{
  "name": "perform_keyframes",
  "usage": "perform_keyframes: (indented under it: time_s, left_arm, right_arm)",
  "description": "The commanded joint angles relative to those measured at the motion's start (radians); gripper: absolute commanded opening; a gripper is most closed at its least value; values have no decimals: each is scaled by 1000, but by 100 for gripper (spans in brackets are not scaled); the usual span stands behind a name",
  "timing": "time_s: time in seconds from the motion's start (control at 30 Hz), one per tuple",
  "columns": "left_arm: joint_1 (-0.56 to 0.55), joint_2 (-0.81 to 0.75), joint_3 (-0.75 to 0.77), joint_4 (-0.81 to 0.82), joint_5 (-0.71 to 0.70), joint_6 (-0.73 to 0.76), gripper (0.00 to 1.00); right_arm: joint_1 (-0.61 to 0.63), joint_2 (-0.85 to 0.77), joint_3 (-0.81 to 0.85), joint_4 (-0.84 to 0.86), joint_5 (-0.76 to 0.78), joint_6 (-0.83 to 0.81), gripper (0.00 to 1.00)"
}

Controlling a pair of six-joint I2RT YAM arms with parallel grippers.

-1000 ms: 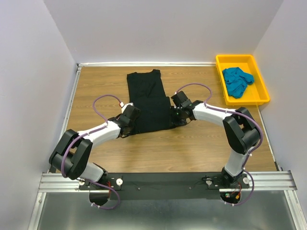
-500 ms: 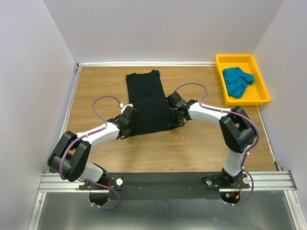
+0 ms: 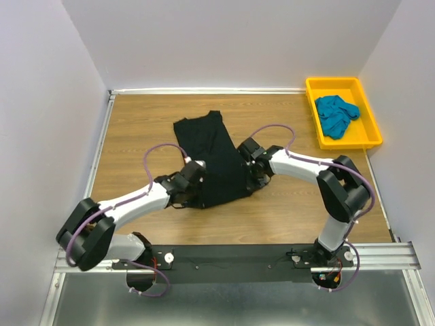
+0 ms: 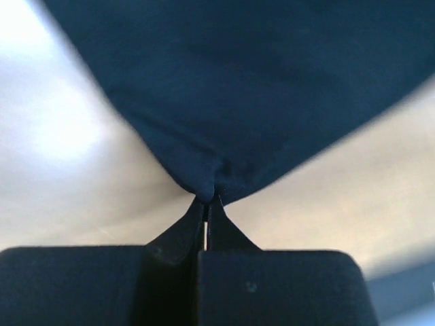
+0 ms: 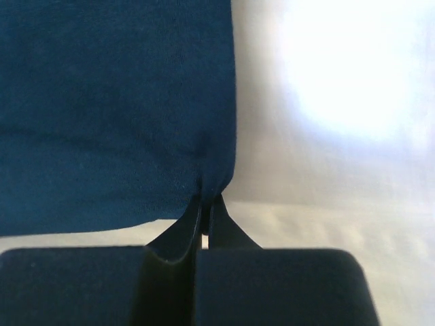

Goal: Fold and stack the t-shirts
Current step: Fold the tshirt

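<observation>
I see the black shirt [image 3: 211, 159] lying mid-table [image 3: 143, 129] as a long narrow strip. It sits slantwise, its far end toward the left and its near end toward the right. Both arms meet at that near end. My left gripper [image 4: 206, 204] has its fingers pressed together on a bunched point of the shirt's near left corner. The right gripper [image 5: 206, 200] is pinched tight on the near right corner, where the side edge meets the hem. Neither pair of fingers shows any gap beyond the cloth.

A purple cable [image 3: 158, 151] loops up from the left arm over the wood just beside the shirt. Another cable [image 3: 275, 127] arches off the right arm, between the shirt and the tray. Neither one touches the cloth. Grey walls close in the table on three sides, and the metal rail [image 3: 238, 255] carrying the arm bases runs along the near edge.

The yellow tray [image 3: 352, 143] sits in the far right corner, well apart from the black shirt. The teal shirt [image 3: 335, 113] lies crumpled inside it, toward the middle and left of the tray.
</observation>
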Motion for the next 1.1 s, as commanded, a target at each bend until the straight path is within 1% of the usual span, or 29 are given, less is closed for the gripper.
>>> perform_keyframes:
  time_s: [0.0,0.03,0.07,0.1,0.13,0.23,0.3,0.37,0.4,0.43,0.47,0.5,0.57,0.6,0.7,0.87,1.07]
  left_arm:
    - [-170,-116,-9,-187,212,-85,0]
    - [-203,-168,-15,-205,239,-111,0]
    - [-276,-195,-26,-245,283,-133,0]
    - [-277,-218,-25,-262,284,-159,0]
    - [-359,-251,-22,-280,309,-218,0]
    - [-500,-273,17,-323,360,-291,0]
    - [-512,-273,69,-356,353,-282,0]
    - [-483,-275,104,-382,308,-268,0]
    - [-448,-272,135,-418,290,-257,0]
    - [-414,-273,145,-429,262,-244,0]
    - [-344,-281,155,-435,250,-231,0]
    - [-306,-288,167,-437,227,-211,0]
    - [-225,-310,175,-435,213,-184,0]
    - [-167,-310,188,-432,199,-158,0]
    - [-102,-296,214,-422,182,-127,0]
    - [-64,-298,250,-392,185,-124,0]
    - [-19,-301,287,-402,135,-104,0]
  right_arm:
    - [35,-117,-91,-339,-69,-64,1]
    - [34,-151,-108,-406,-83,-67,1]
    - [34,-212,-109,-441,-103,-84,1]
    - [34,-237,-109,-478,-103,-90,0]
    - [34,-255,-105,-558,-108,-98,1]
    - [34,-309,-43,-694,-80,-118,1]
    - [34,-319,44,-725,-59,-131,1]
    - [34,-290,119,-753,-49,-138,0]
    - [32,-270,207,-761,-18,-145,1]
    - [31,-251,243,-764,1,-153,0]
    - [29,-215,280,-761,6,-159,0]
    - [23,-196,340,-756,9,-173,1]
    - [23,-141,397,-747,10,-187,0]
    - [22,-122,456,-741,10,-200,1]
    - [22,-57,539,-741,-8,-229,1]
    - [22,7,687,-744,-10,-269,1]
    - [17,42,761,-739,10,-282,1]
